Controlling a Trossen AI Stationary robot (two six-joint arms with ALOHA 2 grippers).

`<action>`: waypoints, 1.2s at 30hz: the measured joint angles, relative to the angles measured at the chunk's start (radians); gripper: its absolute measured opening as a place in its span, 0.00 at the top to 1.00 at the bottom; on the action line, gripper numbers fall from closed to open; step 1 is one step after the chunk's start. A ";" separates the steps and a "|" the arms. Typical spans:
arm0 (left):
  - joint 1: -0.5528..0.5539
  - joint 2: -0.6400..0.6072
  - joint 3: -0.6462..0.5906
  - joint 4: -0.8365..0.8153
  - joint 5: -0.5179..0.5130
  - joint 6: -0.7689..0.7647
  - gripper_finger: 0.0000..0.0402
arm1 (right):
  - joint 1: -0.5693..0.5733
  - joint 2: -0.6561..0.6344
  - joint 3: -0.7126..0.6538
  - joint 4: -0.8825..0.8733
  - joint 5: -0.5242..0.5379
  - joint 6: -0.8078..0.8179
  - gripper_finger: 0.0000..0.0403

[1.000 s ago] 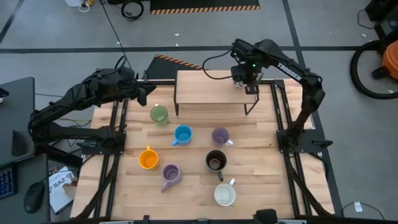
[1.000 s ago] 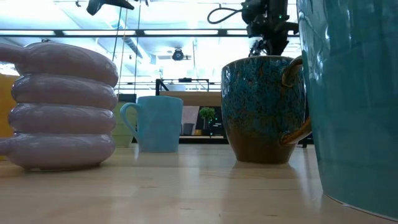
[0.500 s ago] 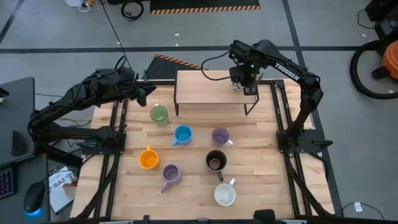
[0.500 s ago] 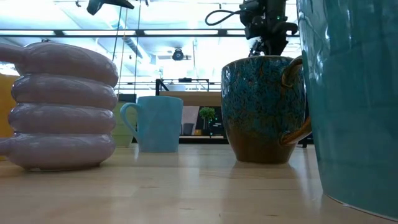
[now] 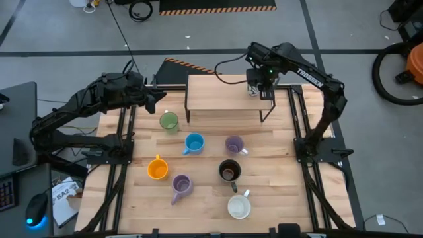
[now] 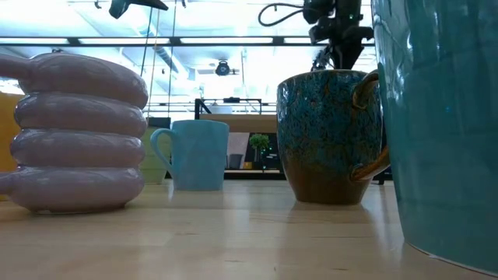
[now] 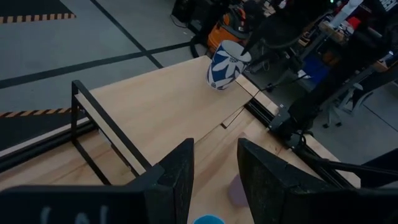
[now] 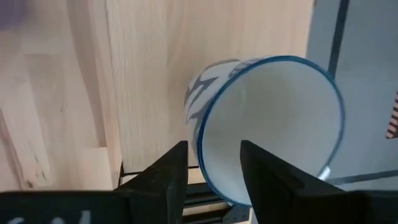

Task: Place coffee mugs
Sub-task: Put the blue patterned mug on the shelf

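My right gripper (image 5: 260, 87) hangs over the far right corner of the raised wooden shelf (image 5: 221, 92), part open at a white mug with a blue pattern (image 7: 225, 65). Seven more mugs stand on their bases on the table in front of the shelf: green (image 5: 169, 121), blue (image 5: 193, 143), lilac (image 5: 234, 144), orange (image 5: 157, 168), a second lilac (image 5: 181, 186), dark brown (image 5: 229, 170) and cream (image 5: 239, 206). My left gripper (image 5: 157, 99) waits open by the shelf's left end, above the table. My right gripper (image 8: 214, 149) has let go of the white-and-blue mug at its rim (image 8: 202, 155), one finger (image 8: 264, 171) inside the cup and one (image 8: 168, 171) outside its wall. It comes from above, pointing down. The mug is slightly tilted at the shelf's corner; whether its base rests on the shelf I cannot tell.
The shelf (image 7: 161, 106) stands on thin black metal legs along the table's far side, and its top is bare wood left of the white-and-blue mug. The near mugs fill the low view, among them the ridged lilac one (image 6: 78, 132) and the dark one (image 6: 331, 136). Black rails run along both table sides.
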State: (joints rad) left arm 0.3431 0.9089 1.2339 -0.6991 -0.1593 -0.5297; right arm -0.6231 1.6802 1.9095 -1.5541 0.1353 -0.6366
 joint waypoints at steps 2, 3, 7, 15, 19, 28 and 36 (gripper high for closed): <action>0.000 0.000 0.000 0.000 0.000 0.000 0.68 | 0.000 -0.017 0.000 0.004 0.029 0.019 0.62; 0.000 0.000 0.000 0.000 0.000 0.000 0.68 | 0.000 -0.028 0.000 0.010 0.052 0.035 0.62; 0.000 0.000 0.000 0.000 0.000 0.000 0.68 | -0.010 -0.083 0.000 0.023 0.124 0.068 0.62; 0.001 0.000 0.000 0.000 0.000 0.000 0.68 | -0.068 -0.137 0.001 0.055 0.043 0.175 0.62; 0.001 0.000 0.000 0.000 0.000 0.000 0.68 | -0.053 -0.137 0.001 0.051 -0.053 0.222 0.62; 0.001 0.000 0.000 0.000 0.000 0.000 0.68 | 0.022 -0.140 -0.073 0.286 -0.048 0.327 0.62; 0.001 0.000 0.000 -0.001 0.000 -0.005 0.68 | 0.041 -0.141 -0.185 0.354 -0.028 0.506 0.62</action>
State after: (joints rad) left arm 0.3439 0.9092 1.2335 -0.6997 -0.1596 -0.5345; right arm -0.5819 1.5390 1.7246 -1.2006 0.1077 -0.1310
